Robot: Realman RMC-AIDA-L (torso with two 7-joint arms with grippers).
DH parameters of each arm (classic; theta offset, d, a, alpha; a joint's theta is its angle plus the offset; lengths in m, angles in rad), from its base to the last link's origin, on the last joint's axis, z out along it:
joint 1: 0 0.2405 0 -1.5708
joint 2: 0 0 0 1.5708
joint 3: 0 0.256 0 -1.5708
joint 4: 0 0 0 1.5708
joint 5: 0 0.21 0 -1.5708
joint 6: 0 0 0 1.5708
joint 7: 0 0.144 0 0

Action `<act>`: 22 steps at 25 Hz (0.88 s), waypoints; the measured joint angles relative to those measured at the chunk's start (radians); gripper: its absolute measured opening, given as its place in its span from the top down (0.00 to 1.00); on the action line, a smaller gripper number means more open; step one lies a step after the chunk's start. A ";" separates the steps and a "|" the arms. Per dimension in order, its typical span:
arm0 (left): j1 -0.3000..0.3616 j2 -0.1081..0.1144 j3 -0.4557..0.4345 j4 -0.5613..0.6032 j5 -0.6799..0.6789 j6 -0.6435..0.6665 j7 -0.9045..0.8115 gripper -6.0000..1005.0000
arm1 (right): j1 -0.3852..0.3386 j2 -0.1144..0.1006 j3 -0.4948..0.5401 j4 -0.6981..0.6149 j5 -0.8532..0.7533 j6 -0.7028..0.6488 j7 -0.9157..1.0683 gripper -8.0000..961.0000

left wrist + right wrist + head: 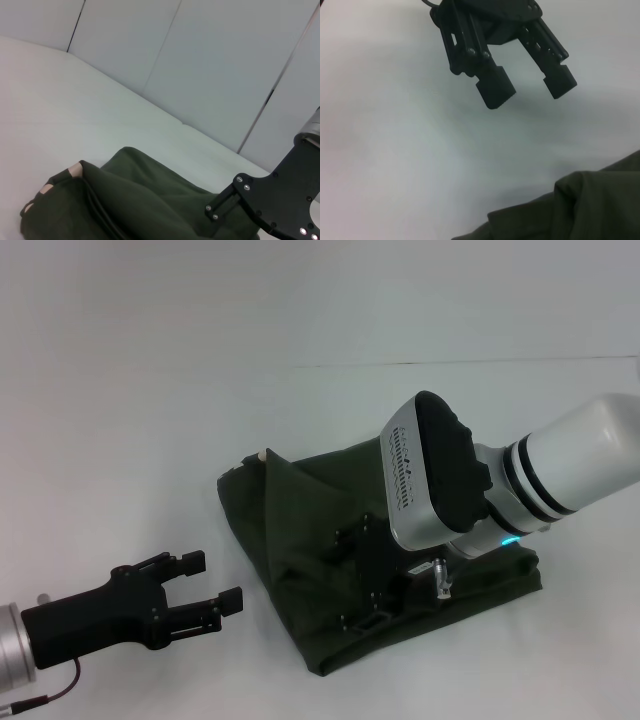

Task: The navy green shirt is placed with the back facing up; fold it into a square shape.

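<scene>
Dark olive-green soft fabric shirt (300,540) bunched mid-table, nearer the right edge: light, limp, best pinched at a hem corner. Left gripper (212,585) beside it, spread wide, empty. Right gripper (375,580) pressed onto cloth; grip unclear.

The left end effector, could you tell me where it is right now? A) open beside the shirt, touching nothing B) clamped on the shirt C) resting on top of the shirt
A: the left end effector hovers with fingers spread, apart from the shirt.
</scene>
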 joint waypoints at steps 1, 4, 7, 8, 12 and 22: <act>0.000 0.000 0.000 0.000 0.000 0.000 0.000 0.10 | -0.001 0.000 -0.002 -0.004 0.000 0.000 0.000 0.19; 0.000 0.000 0.000 0.000 0.000 0.000 0.000 0.10 | -0.004 0.000 -0.002 -0.012 -0.002 0.000 0.000 0.19; 0.000 0.000 0.000 0.000 0.000 0.000 0.000 0.10 | -0.004 0.000 -0.003 -0.013 -0.004 0.000 0.000 0.19; 0.000 0.000 0.000 -0.001 0.000 0.000 0.000 0.10 | -0.004 0.000 -0.004 -0.013 -0.005 0.000 0.000 0.19; 0.000 0.000 0.000 -0.002 0.000 0.000 0.000 0.10 | -0.005 0.000 -0.012 -0.014 -0.006 0.000 0.000 0.19; 0.000 0.000 -0.009 -0.005 0.000 0.000 -0.002 0.10 | -0.007 -0.001 -0.016 -0.038 -0.046 -0.006 0.004 0.19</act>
